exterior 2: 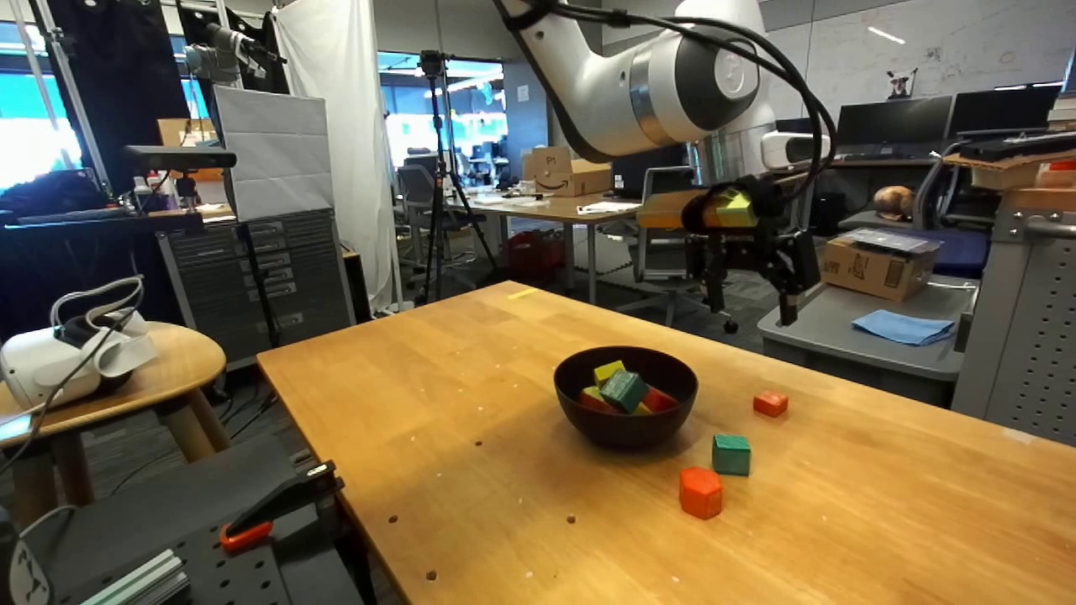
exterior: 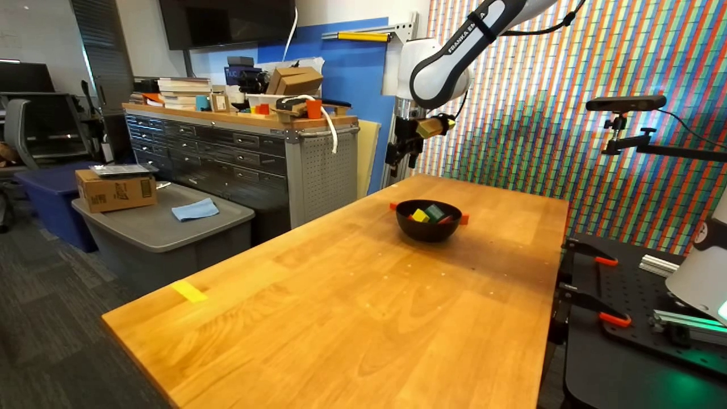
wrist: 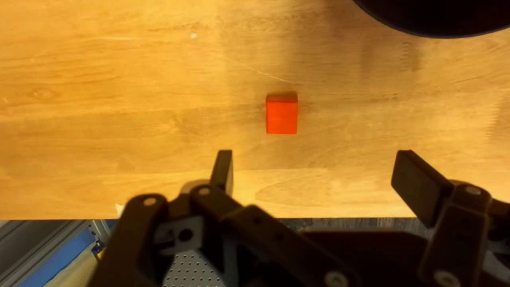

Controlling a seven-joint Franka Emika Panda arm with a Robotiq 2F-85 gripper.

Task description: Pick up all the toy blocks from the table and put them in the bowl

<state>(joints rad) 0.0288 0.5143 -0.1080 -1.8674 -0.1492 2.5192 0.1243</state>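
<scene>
Orange-tan wood makes up the large rectangular table (exterior 2: 471,538) that stands beneath my white and black jointed arm (exterior 2: 609,97). At the arm's end my black two-fingered tool (wrist: 314,171) points downward, well above the wood, its fingers spread wide with tabletop showing between them. On the table sits a round black bowl (exterior 2: 626,430), upright; in both exterior views a dark green block (exterior 2: 624,391) shows high inside it, among yellow blocks (exterior 2: 607,372) and red blocks (exterior 2: 660,399). A flat yellow strip (exterior 2: 523,293) lies near a table edge, well apart from the bowl. Three blocks lie on the table outside the bowl: an orange-red many-sided block (exterior 2: 700,494); just beside it a green cube-shaped block (exterior 2: 731,455), though I cannot tell whether those two touch; and a red rectangular block (exterior 2: 770,403) set apart, nearest the table's long edge. My wrist view shows that red block on the wood beyond my fingertips, with part of the bowl's dark rim in the upper right corner.
</scene>
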